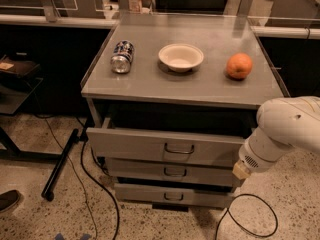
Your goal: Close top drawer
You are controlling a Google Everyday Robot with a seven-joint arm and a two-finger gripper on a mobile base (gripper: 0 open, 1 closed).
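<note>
The top drawer of the grey cabinet stands pulled out, its tall front panel carrying a small dark loop handle at centre. Its inside is in shadow under the cabinet top. My white arm comes in from the right, and my gripper is at the drawer front's right end, close to or touching the panel's lower right corner. Only a pale tip of it shows.
On the cabinet top lie a tipped can, a white bowl and an orange. Two shorter drawers sit below, also a little out. Cables and a black stand leg lie on the floor.
</note>
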